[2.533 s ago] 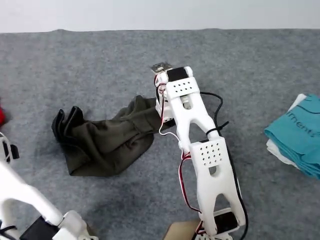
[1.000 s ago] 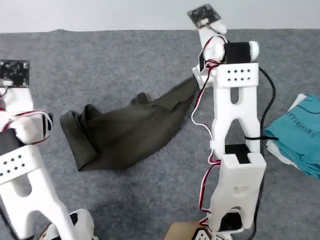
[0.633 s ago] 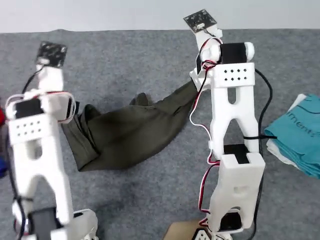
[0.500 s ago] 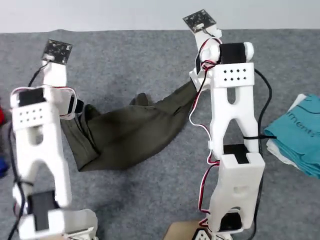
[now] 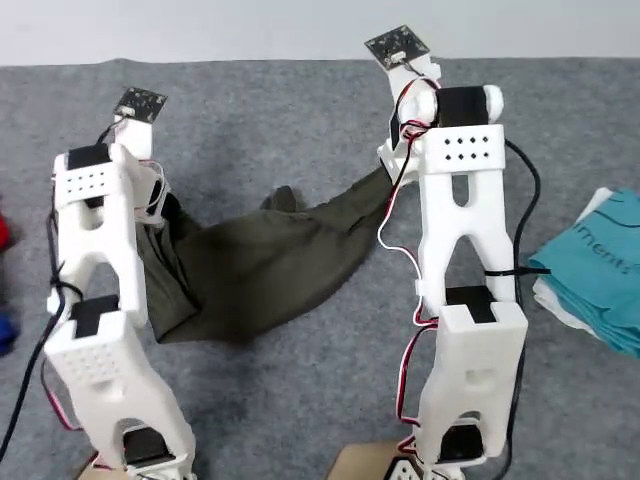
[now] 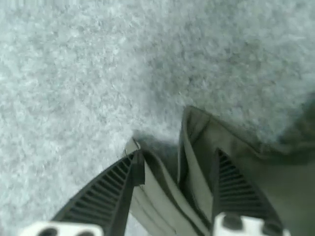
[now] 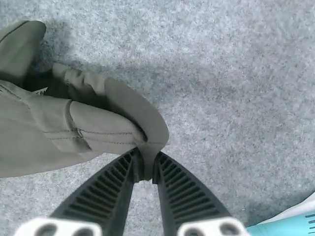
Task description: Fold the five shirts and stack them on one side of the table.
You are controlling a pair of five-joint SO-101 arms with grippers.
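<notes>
A dark olive shirt (image 5: 255, 265) lies crumpled and stretched across the middle of the grey table. My right gripper (image 5: 387, 172) is at the shirt's far right end. In the right wrist view my right gripper (image 7: 146, 169) is shut on a folded edge of the olive shirt (image 7: 59, 130), which is drawn taut. My left gripper (image 5: 160, 207) hangs over the shirt's bunched left end. In the left wrist view my left gripper (image 6: 177, 169) is open, its fingers (image 6: 120, 184) on either side of the folded edges of the olive shirt (image 6: 197, 132).
A stack of folded shirts (image 5: 598, 268), teal on top of white, sits at the right edge; its teal corner (image 7: 290, 227) shows in the right wrist view. A red thing (image 5: 3, 232) and a blue thing (image 5: 5, 332) lie at the left edge. Bare grey felt (image 5: 250, 110) lies behind the shirt.
My left arm has swung in from the near left and come down over the shirt's left end. My right gripper first dragged the shirt's end up and right, then held still.
</notes>
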